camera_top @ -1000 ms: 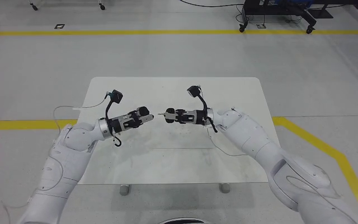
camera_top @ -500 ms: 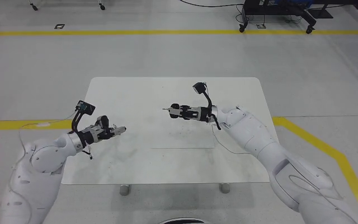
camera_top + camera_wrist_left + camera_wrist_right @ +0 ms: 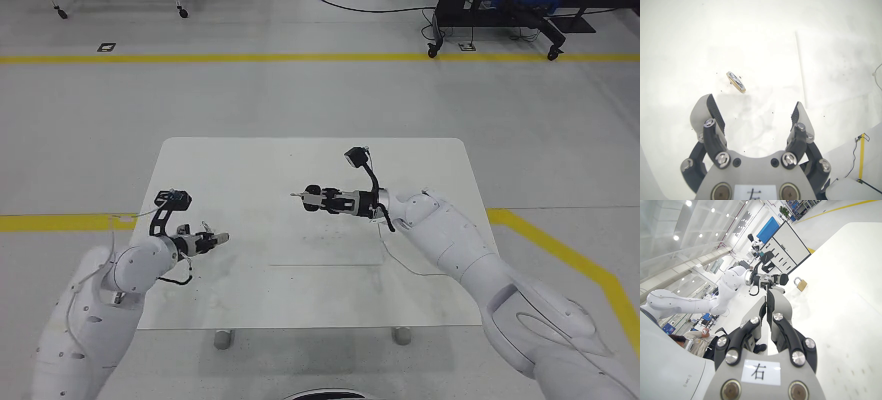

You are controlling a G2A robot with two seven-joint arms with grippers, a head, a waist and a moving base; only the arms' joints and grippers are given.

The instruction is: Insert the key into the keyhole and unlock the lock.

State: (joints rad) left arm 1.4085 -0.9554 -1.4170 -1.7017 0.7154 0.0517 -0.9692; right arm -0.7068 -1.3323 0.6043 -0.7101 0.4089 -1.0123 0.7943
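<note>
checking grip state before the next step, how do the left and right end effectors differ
The left end effector is open and empty; the right end effector is shut, apparently on the key. The left one faces the padlock close by; the right one is farther from it, over the table's middle. Both have the same ribbed black pads.

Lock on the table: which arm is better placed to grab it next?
Left. The left gripper is open, with the lock just ahead of it on the table. The right gripper is shut on the key and sits farther off, over the table's middle.
</note>
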